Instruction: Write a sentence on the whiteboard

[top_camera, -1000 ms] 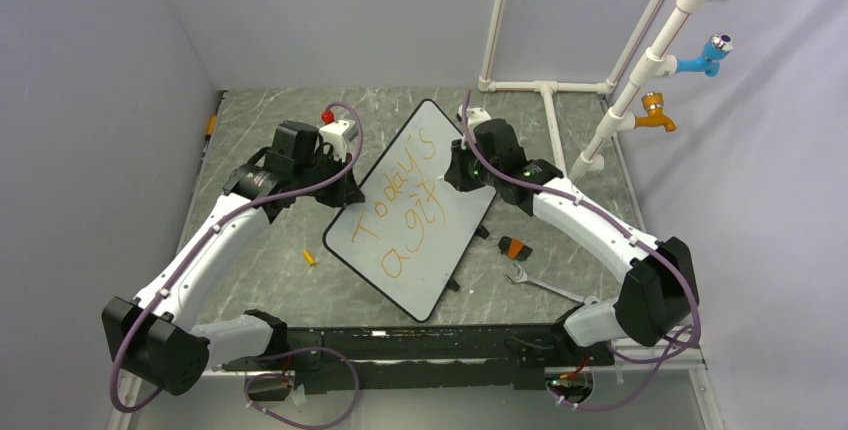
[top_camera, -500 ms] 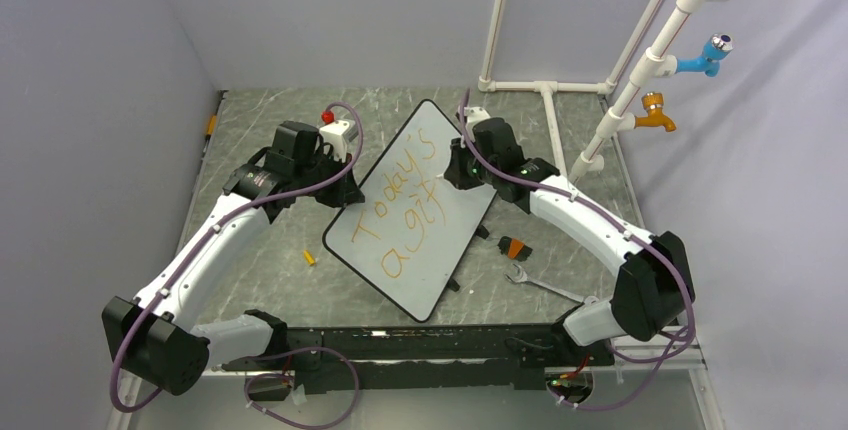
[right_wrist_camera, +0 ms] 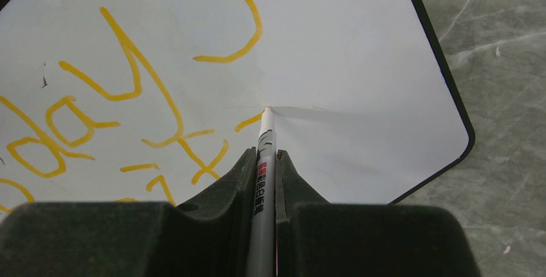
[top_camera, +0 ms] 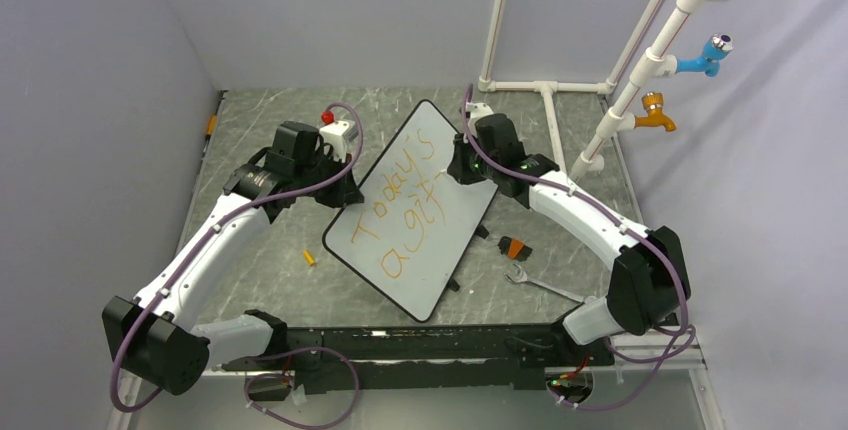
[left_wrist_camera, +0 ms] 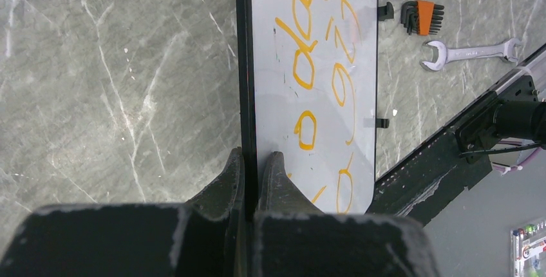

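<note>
The whiteboard point(top_camera: 432, 268) lies slanted on the table, its black rim point(left_wrist_camera: 245, 64) pinched between the shut fingers of my left gripper point(left_wrist_camera: 254, 158) at the left edge point(top_camera: 345, 192). The sentence point(top_camera: 405, 200) shows in orange letters over two lines, reading "Today's a gif" point(left_wrist_camera: 302, 64). My right gripper point(right_wrist_camera: 265, 154) is shut on a white marker point(right_wrist_camera: 263, 180). The marker's tip touches the board point(right_wrist_camera: 360, 64) at the end of a short orange stroke, just right of the last letters point(right_wrist_camera: 193, 154). In the top view this gripper point(top_camera: 462, 172) hangs over the board's right side.
An orange hex key set point(top_camera: 515, 247) and a steel wrench point(top_camera: 540, 283) lie right of the board. A small orange cap point(top_camera: 310, 258) lies left of it. White pipes point(top_camera: 555, 115) with a blue tap point(top_camera: 705, 55) and an orange tap point(top_camera: 655, 115) stand at the back right.
My right gripper has shifted slightly right and toward the back with the marker on the board. The left arm and the board have not moved.
</note>
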Motion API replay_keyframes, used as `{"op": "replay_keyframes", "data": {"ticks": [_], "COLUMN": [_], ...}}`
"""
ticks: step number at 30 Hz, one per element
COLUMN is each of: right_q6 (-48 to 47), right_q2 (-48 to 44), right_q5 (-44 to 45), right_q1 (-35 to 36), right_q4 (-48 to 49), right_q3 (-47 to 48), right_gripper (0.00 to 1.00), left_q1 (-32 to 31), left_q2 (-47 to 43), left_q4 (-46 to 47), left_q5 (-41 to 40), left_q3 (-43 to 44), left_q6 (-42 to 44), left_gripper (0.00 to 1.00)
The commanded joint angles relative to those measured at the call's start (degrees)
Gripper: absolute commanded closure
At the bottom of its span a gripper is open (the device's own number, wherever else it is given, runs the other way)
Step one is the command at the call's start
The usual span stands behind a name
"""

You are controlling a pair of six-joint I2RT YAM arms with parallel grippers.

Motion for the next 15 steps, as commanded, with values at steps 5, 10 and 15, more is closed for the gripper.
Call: {"op": "replay_keyframes", "data": {"ticks": [5, 10, 15], "right_q6": [-0.45, -0.84, -0.59], "right_q2": [2.17, 1.07, -1.46], "right_q5": [0.45, 0.33, -0.06], "right_q1": [-0.34, -0.41, -0.36], "right_q4": [2.16, 1.11, 0.18], "right_q3": [3.48, 4.2, 4.11], "right_gripper": [1.0, 1.0, 1.0], "left_q1": [0.04, 0.04, 0.04], "left_q2": [-0.05, -0.07, -0.15], "left_q4": [0.03, 0.0, 0.04], "left_q5": [-8.72, -8.77, -8.61], "left_q3": [-0.48, -0.51, -0.52], "left_q6": [6.15, 6.15, 6.15], "left_gripper": [1.0, 1.0, 1.0]}}
